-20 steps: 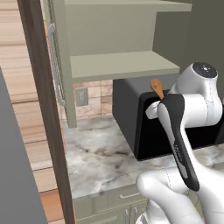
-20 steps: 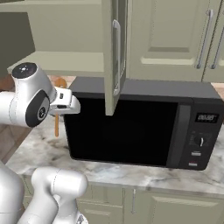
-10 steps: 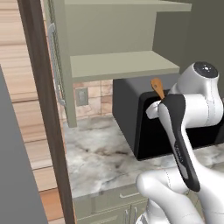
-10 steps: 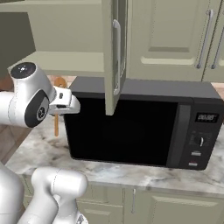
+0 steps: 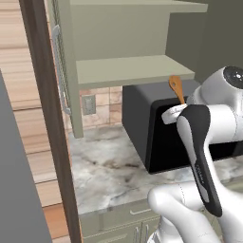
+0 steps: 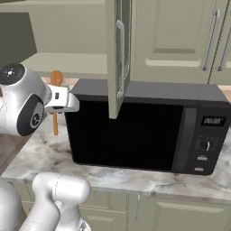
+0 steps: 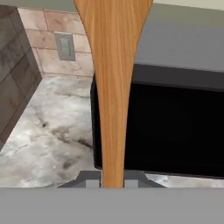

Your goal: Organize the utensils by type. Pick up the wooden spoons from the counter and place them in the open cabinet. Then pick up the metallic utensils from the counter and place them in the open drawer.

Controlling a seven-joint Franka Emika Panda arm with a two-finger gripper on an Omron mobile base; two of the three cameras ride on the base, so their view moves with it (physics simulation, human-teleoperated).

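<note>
My gripper (image 5: 173, 114) (image 6: 61, 100) (image 7: 113, 183) is shut on the handle of an orange-tan wooden spoon (image 5: 176, 88) (image 6: 56, 78) (image 7: 113, 83). The spoon stands upright with its bowl up, beside the left end of a black microwave. Its bowl is level with the front edge of the open sage-green cabinet's lower shelf (image 5: 128, 70). The cabinet door (image 6: 115, 54) with its bar handle hangs open to the right of the spoon. The marbled counter (image 5: 107, 163) (image 7: 48, 131) lies below. The other wooden spoon, the metallic utensil and the drawer are out of view.
The black microwave (image 5: 152, 133) (image 6: 144, 128) (image 7: 175, 118) stands on the counter right beside the gripper. A tiled back wall with an outlet (image 7: 64, 46) is behind. A dark wooden post (image 5: 47, 118) rises at the left. Closed wall cabinets (image 6: 180, 40) hang above the microwave.
The gripper has edged slightly upward with the spoon still in it; everything else stays as it was.
</note>
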